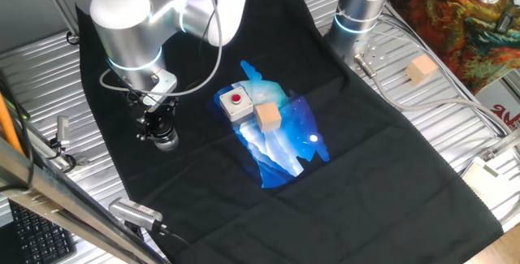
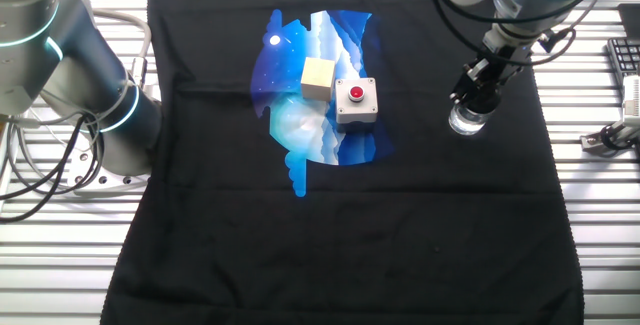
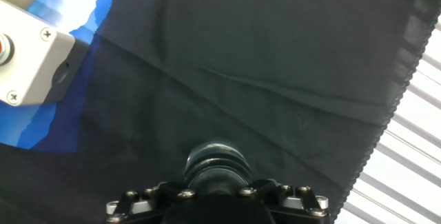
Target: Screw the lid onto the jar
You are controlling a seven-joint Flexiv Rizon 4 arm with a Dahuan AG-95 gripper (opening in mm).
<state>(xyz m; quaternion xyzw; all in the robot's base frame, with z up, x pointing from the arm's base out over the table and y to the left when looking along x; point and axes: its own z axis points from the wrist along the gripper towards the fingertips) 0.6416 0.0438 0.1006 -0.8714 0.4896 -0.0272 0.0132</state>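
Observation:
The jar (image 1: 166, 141) is a small clear glass cylinder held above the black cloth, left of the blue print; in the other fixed view the jar (image 2: 466, 121) is at the right. My gripper (image 1: 160, 127) (image 2: 476, 95) points straight down onto its top. In the hand view a round dark lid (image 3: 216, 163) sits between the fingers of my gripper (image 3: 216, 182), and the fingers appear shut on it. The glass under the lid is hidden in that view.
A grey box with a red button (image 1: 236, 103) (image 2: 356, 101) (image 3: 27, 58) and a tan wooden cube (image 1: 267, 117) (image 2: 318, 77) sit on the blue print. A second cube (image 1: 422, 69) lies on the metal table. Another arm's base (image 1: 357, 12) stands behind. The cloth's edge (image 3: 386, 127) is close by.

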